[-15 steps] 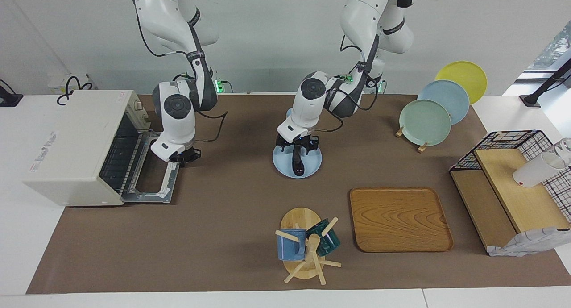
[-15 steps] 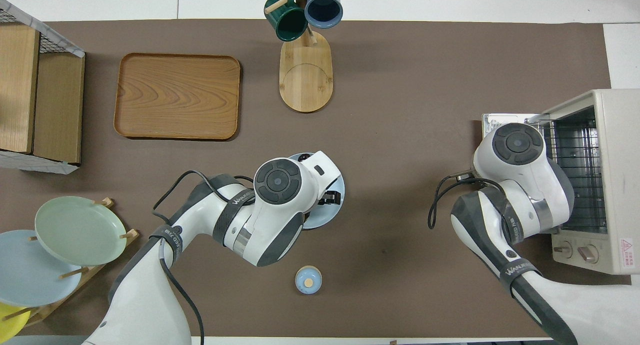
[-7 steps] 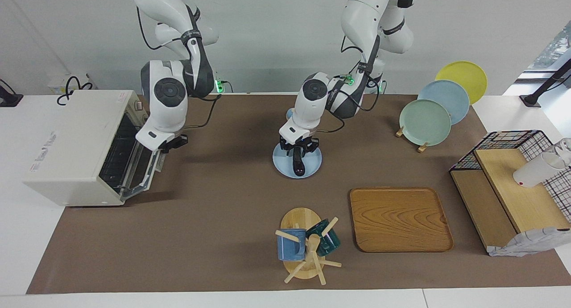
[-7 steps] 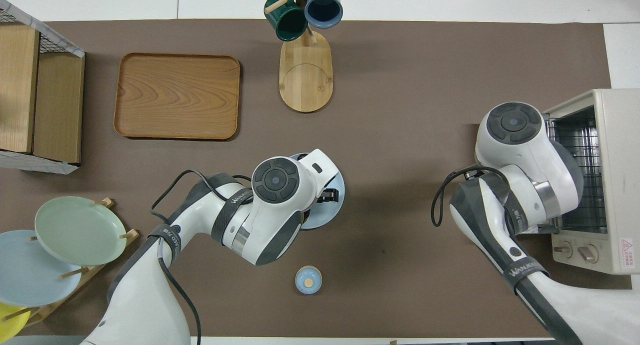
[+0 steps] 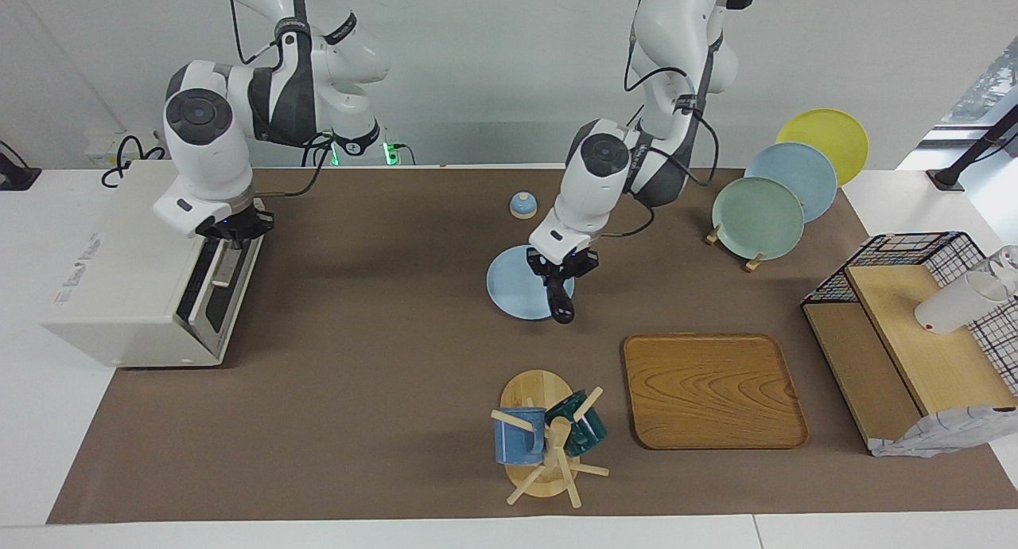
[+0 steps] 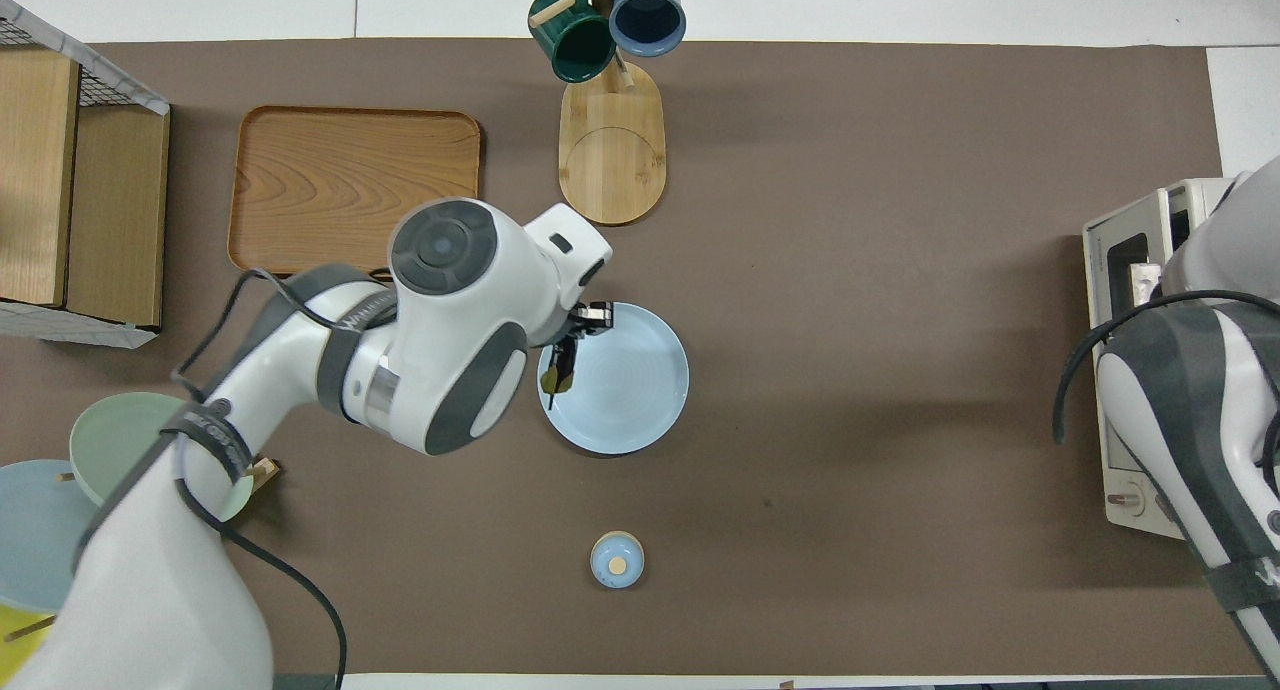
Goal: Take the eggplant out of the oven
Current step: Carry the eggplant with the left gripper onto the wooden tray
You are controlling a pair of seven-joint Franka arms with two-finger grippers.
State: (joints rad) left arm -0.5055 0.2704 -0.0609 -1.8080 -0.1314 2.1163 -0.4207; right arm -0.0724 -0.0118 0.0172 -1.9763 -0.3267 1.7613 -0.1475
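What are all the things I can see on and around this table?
oven: one, off-white, door slightly open, right arm's end of the table
eggplant: one, dark purple, hanging over the flat plate
flat plate: one, light blue, mid-table
small dome: one, blue, nearer to the robots than the flat plate
tray: one, wooden, farther from the robots than the flat plate
mug tree: one, wooden, beside the tray
mugs: two, blue and green, on the mug tree
standing plates: three, green, blue, yellow, toward the left arm's end
wire shelf: one, black, left arm's end
cup: one, white, on the wire shelf
left hand: shut on the eggplant
right hand: shut, at the oven door's top
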